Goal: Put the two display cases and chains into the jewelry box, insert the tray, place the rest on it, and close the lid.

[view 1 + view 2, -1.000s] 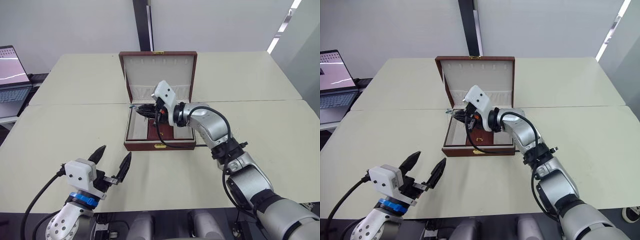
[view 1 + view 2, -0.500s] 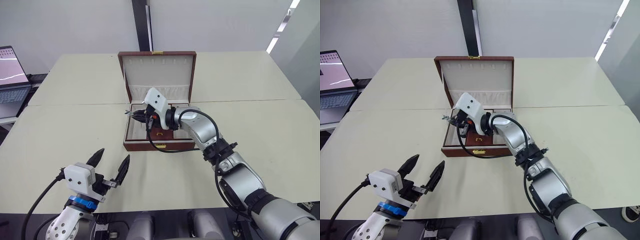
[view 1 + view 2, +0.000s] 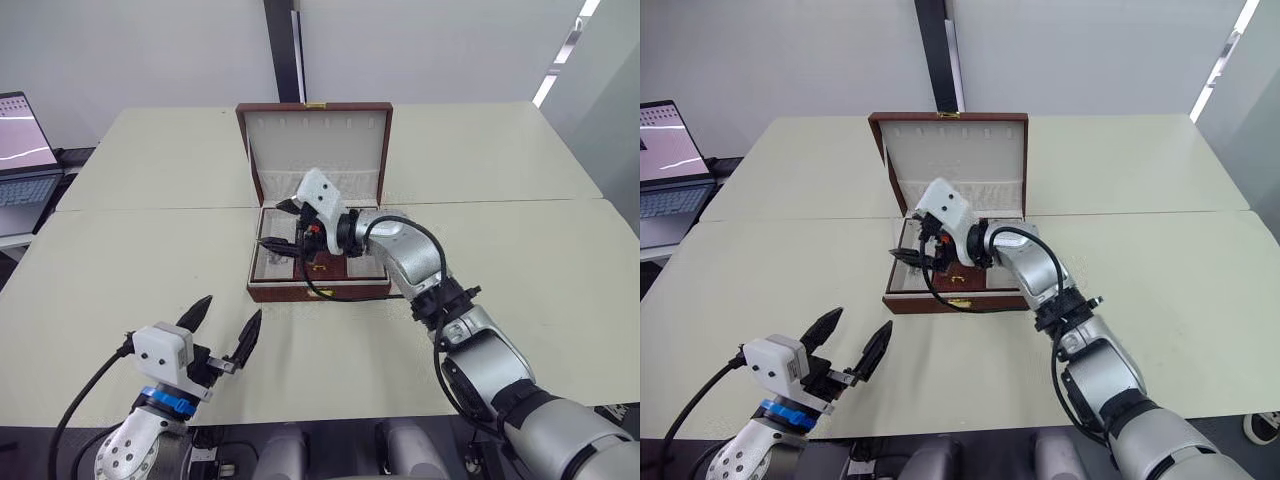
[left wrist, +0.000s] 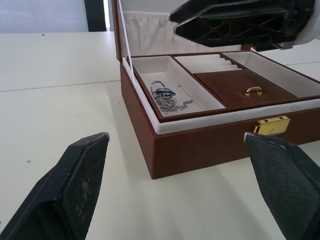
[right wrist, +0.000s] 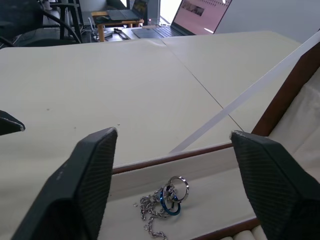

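The jewelry box [image 3: 318, 290] stands in the middle of the table with its lid [image 3: 316, 140] upright. Inside sits the tray [image 4: 240, 86], its brown panel with a gold pull showing. A silver chain with rings, one of them blue [image 4: 169, 101], lies in the tray's left compartment. Just above that compartment hangs my right gripper [image 3: 278, 224], open and empty, with the chain [image 5: 162, 205] below its fingers. My left gripper [image 3: 231, 306] is open and empty over the table's near edge, in front of the box and to its left. The two display cases are hidden from view.
A laptop [image 3: 25, 150] sits open on a side table at the far left. A black pillar [image 3: 283, 50] rises behind the box. A seam [image 3: 150, 208] runs across the cream table at the level of the box's hinge.
My right gripper went from shut to open over the tray's left compartment. The chain with rings it carried now lies in that compartment. The left gripper has stayed put.
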Tool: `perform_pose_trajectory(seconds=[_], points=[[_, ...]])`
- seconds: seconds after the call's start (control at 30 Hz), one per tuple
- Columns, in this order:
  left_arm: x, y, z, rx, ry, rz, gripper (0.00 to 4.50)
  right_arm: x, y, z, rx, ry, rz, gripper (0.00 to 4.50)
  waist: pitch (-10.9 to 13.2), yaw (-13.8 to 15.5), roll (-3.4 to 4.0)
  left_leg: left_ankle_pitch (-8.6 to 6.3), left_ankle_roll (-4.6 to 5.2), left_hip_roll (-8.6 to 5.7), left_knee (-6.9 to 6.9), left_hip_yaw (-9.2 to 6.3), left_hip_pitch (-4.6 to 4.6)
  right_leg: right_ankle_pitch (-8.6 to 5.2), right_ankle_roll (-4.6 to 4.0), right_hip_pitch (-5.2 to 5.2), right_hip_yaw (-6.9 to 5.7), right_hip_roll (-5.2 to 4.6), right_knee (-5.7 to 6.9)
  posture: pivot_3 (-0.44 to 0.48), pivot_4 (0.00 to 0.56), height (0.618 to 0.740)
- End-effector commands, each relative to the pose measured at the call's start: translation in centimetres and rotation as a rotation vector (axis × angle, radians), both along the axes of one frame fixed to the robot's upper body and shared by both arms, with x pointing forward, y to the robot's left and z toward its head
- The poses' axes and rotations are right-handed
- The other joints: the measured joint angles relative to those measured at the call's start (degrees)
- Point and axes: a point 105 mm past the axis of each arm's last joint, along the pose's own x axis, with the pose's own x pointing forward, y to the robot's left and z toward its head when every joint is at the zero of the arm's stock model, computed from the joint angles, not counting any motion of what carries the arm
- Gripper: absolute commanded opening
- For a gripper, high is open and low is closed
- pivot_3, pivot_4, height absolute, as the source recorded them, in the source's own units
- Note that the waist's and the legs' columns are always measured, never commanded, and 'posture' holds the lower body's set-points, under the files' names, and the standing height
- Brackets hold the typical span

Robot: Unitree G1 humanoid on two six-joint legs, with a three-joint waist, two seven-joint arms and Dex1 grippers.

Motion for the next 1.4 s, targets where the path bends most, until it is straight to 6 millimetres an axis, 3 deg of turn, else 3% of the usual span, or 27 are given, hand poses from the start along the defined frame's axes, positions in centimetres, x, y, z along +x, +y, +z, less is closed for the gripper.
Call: perform_pose_trajectory(seconds=[0.03, 0.23, 0.33, 0.47, 0.73, 0.9, 1.07, 1.4], points=[[0.6, 0.7, 0.4, 0.008, 0.001, -0.026, 4.50, -0.5, -3.0, 1.5, 0.063, -0.032, 0.015, 4.45, 0.00, 0.41, 0.00, 0.00, 0.00, 0.00, 0.01, -0.02, -0.02, -0.01, -0.01, 0.00, -0.04, 0.00, 0.00, 0.000, 0.150, 0.740], [1.7, 2.3, 0.7, 0.050, 0.057, -0.119, 4.50, -1.0, -9.0, 0.8, 0.043, -0.028, -0.025, 4.45, 0.01, 0.61, -0.01, 0.00, 0.00, -0.01, 0.01, 0.01, -0.04, -0.01, -0.02, 0.00, -0.04, -0.01, 0.01, 0.000, 0.150, 0.740], [2.3, 3.9, 1.2, 0.087, 0.091, -0.159, 4.50, -1.3, -12.6, 0.7, 0.031, -0.030, -0.068, 4.45, 0.02, 0.63, -0.02, 0.00, 0.00, 0.04, 0.00, -0.05, -0.03, -0.05, -0.09, 0.00, -0.11, 0.04, 0.05, 0.000, 0.150, 0.740], [3.0, 6.6, 1.8, 0.177, 0.143, -0.185, 4.50, -1.9, -19.0, 0.0, 0.014, -0.009, -0.194, 4.45, 0.05, 0.66, -0.04, 0.00, 0.01, 0.02, 0.00, -0.02, -0.03, -0.06, -0.09, 0.03, -0.10, 0.02, 0.01, 0.000, 0.150, 0.740], [4.4, 11.1, 4.1, 0.286, 0.159, -0.141, 4.50, -3.2, -26.7, -2.5, -0.042, 0.045, -0.410, 4.45, 0.11, 0.50, -0.07, 0.00, 0.01, 0.05, -0.02, 0.04, 0.00, -0.07, -0.10, 0.04, -0.07, 0.06, 0.03, 0.000, 0.150, 0.740], [5.0, 13.7, 5.0, 0.323, 0.160, -0.086, 4.50, -4.3, -30.1, -3.6, -0.069, 0.054, -0.535, 4.45, 0.12, 0.57, -0.08, 0.00, 0.01, 0.05, -0.02, 0.06, 0.00, -0.07, -0.10, 0.04, -0.05, 0.04, 0.02, 0.000, 0.150, 0.740], [5.2, 15.0, 5.0, 0.338, 0.160, -0.056, 4.50, -5.0, -32.4, -4.2, -0.069, 0.066, -0.614, 4.45, 0.12, 0.51, -0.08, 0.00, 0.01, 0.05, -0.02, 0.10, 0.01, -0.06, -0.10, 0.04, -0.02, 0.03, 0.02, 0.000, 0.150, 0.740], [5.5, 15.7, 5.0, 0.335, 0.147, -0.035, 4.50, -5.2, -33.5, -5.4, -0.078, 0.083, -0.654, 4.45, 0.12, 0.57, -0.08, 0.00, 0.01, 0.05, -0.02, 0.08, 0.01, -0.06, -0.10, 0.04, -0.03, 0.02, 0.03, 0.000, 0.150, 0.740]])
